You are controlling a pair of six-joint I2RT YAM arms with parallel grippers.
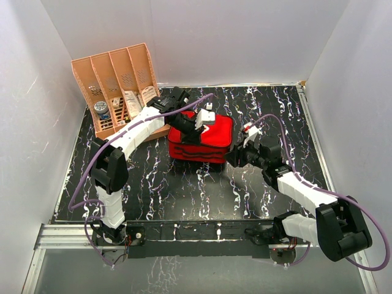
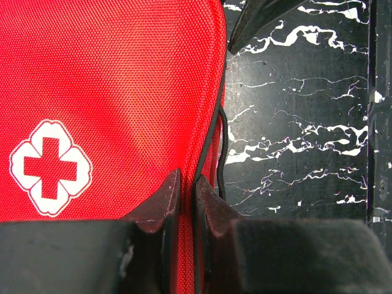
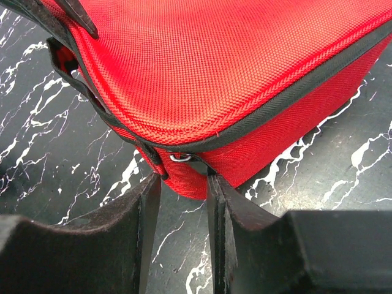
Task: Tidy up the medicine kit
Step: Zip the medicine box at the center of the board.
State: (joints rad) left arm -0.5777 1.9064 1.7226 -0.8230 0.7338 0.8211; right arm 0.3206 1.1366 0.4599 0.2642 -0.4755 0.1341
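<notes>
The medicine kit [image 1: 214, 139], a red zip case with a white cross [image 2: 51, 166] on its lid, lies mid-table. My left gripper [image 1: 199, 120] reaches over its far edge and is shut on the lid's black-piped rim [image 2: 185, 177]; red fabric [image 2: 110, 79] fills the left half of the left wrist view. My right gripper [image 1: 233, 157] sits low at the kit's right near corner. Its fingers stand apart [image 3: 184, 176], with bare table showing between them. Just past their tips is the kit's corner [image 3: 214, 67] with the metal ring of the zip pull [image 3: 179, 158].
An orange slotted rack [image 1: 116, 86] holding small packets and a tin stands at the back left, behind my left arm. White walls close in the black marbled table [image 1: 184, 190] on three sides. A metal rail [image 1: 202, 233] carries the arm bases at the near edge.
</notes>
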